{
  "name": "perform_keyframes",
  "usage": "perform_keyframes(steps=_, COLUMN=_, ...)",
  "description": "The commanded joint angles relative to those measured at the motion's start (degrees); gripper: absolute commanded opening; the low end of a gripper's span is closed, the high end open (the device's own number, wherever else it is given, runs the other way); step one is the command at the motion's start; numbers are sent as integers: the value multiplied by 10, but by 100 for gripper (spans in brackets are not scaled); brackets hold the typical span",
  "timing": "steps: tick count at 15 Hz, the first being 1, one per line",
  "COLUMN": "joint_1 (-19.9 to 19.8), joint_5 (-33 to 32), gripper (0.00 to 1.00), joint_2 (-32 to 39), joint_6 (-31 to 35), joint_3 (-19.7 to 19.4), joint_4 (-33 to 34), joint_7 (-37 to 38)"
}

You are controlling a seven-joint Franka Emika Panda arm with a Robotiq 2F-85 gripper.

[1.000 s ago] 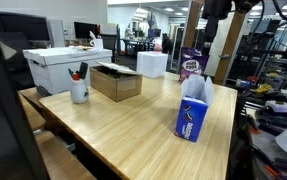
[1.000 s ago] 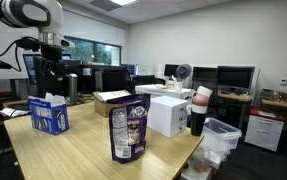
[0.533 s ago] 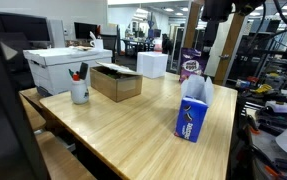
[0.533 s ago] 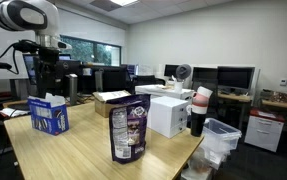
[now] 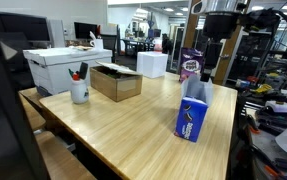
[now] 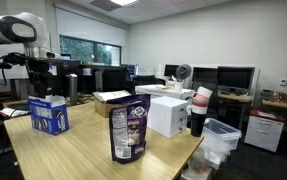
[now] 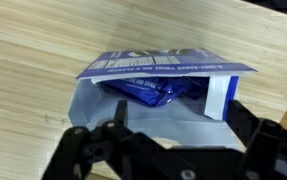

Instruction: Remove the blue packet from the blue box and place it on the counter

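The blue box (image 5: 193, 115) stands open-topped on the light-wood counter (image 5: 133, 130), near its edge; it also shows in an exterior view (image 6: 48, 113). In the wrist view I look straight down into the blue box (image 7: 163, 63), and the glossy blue packet (image 7: 153, 92) lies inside it between the white flaps. My gripper (image 7: 178, 135) is open and empty, its fingers spread over the box's mouth. In both exterior views the gripper (image 5: 205, 72) (image 6: 43, 82) hangs just above the box.
A dark purple snack bag (image 6: 129, 128) (image 5: 190, 67) stands on the counter. A brown cardboard box (image 5: 116, 82), a white storage box (image 5: 66, 68), a cup of pens (image 5: 79, 92) and a small white box (image 6: 168, 115) also sit there. A clear bin (image 6: 221, 138) stands beside the counter.
The arm has come down, bringing the open gripper closer over the blue box. The box and the other objects have not moved.
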Motion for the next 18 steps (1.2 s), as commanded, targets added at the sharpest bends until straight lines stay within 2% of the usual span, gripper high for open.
perform_keyframes(steps=1, joint_1=6, joint_5=-8, gripper=100, joint_2=33, joint_6=24, joint_3=2, joint_4=-3, joint_7=12)
perform_keyframes(steps=4, joint_1=7, joint_5=-4, gripper=100, joint_2=22, joint_6=11, joint_3=-7, joint_4=-1, joint_7=3)
perform_keyframes(steps=10, joint_1=2, joint_5=-52, gripper=100, joint_2=40, joint_6=69, joint_3=36, joint_4=-24, joint_7=66)
perform_keyframes(steps=18, joint_1=-10, joint_5=-84, gripper=100, joint_2=105, joint_6=119, joint_3=24, joint_4=-22, joint_7=92)
